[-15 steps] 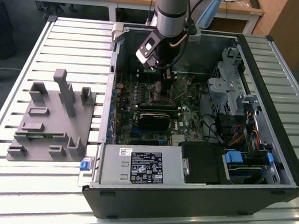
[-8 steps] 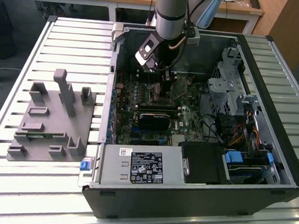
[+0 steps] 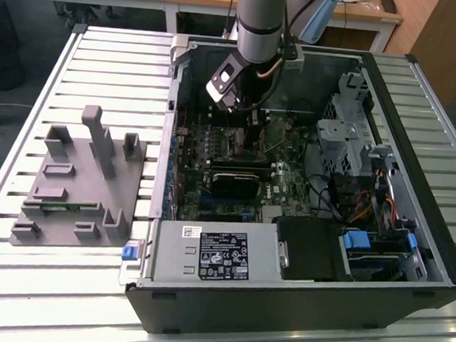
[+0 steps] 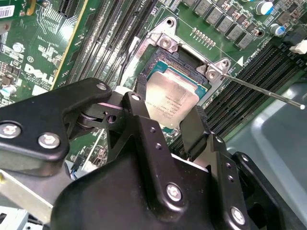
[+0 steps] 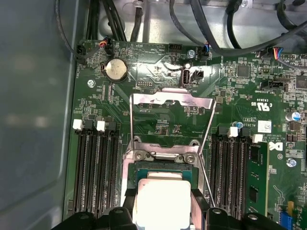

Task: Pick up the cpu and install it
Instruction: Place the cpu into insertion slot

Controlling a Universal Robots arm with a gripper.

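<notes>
Gripper (image 4: 168, 114) clamps the cpu (image 4: 171, 96) by opposite edges, level over the mid-motherboard socket (image 5: 163, 165); load plate (image 5: 168, 98) flipped back, likely for seating.

Grey arm (image 3: 258, 20), blk end effector (image 4: 168, 117) w/ silver screws (image 4: 173, 192).

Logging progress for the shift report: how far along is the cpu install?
Done: the cpu is picked up and at the socket. In hand: the gripper clamps its edges with its fingers. Left: whether it is seated is unclear; the retention frame stands open, its lever unlatched.
</notes>
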